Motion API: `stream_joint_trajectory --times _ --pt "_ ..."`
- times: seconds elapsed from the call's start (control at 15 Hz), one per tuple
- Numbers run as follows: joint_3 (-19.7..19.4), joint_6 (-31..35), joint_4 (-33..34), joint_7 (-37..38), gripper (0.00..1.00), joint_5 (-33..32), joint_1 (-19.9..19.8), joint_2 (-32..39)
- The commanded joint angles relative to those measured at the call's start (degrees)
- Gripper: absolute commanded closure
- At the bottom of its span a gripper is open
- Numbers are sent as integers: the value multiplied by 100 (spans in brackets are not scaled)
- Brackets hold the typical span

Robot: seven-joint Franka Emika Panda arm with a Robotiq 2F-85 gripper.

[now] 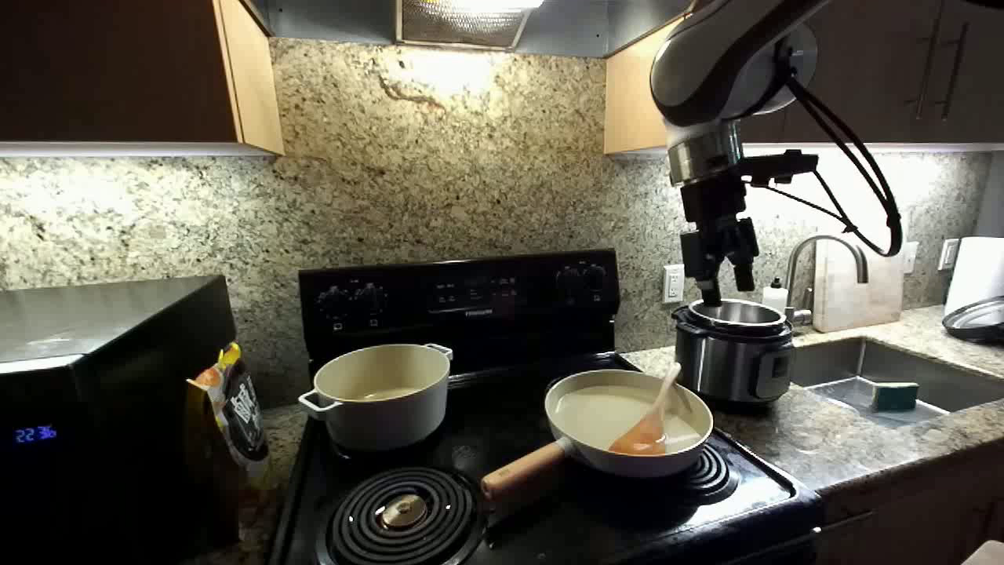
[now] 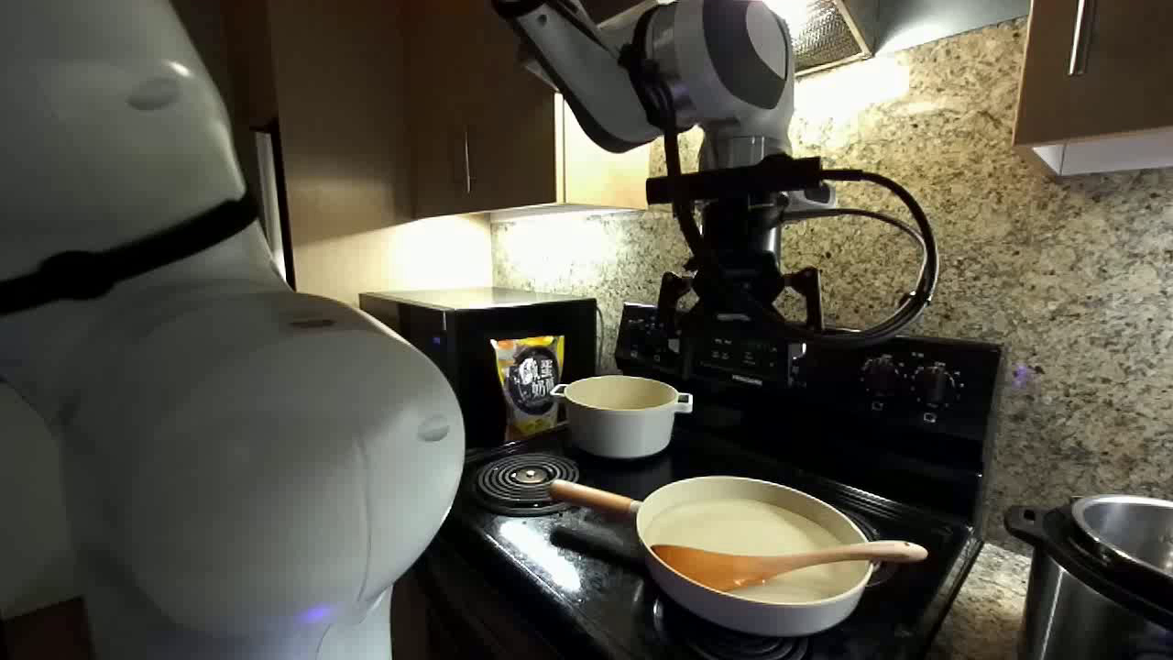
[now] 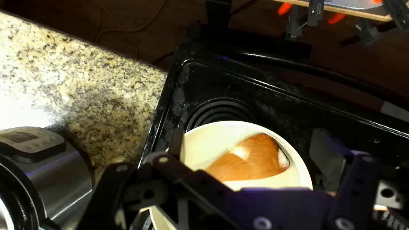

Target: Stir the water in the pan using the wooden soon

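One spoon [image 2: 779, 561] leans in the pan [image 2: 751, 616], its bowl [image 3: 255, 156] down in the water [image 1: 596, 412] and its handle [image 2: 861, 552] out over the side. Your gripper [image 1: 727, 287] hangs higher up, clear of it, fingers [image 3: 326, 158] spread apart. You seem to be at the reach, with stirring not yet begun. Next you likely need to line up across the handle, descend and clamp it before circling gently.

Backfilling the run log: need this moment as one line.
task: stir water in pan; end effector: open, holding nothing; wooden spoon: ungripped, head in water, handle past pan rim; white pot: on stove
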Motion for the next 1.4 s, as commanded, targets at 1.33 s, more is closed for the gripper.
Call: stream_joint_trajectory --times 1.33 --pt "-726 1118 875 245 0 393 -496 983"
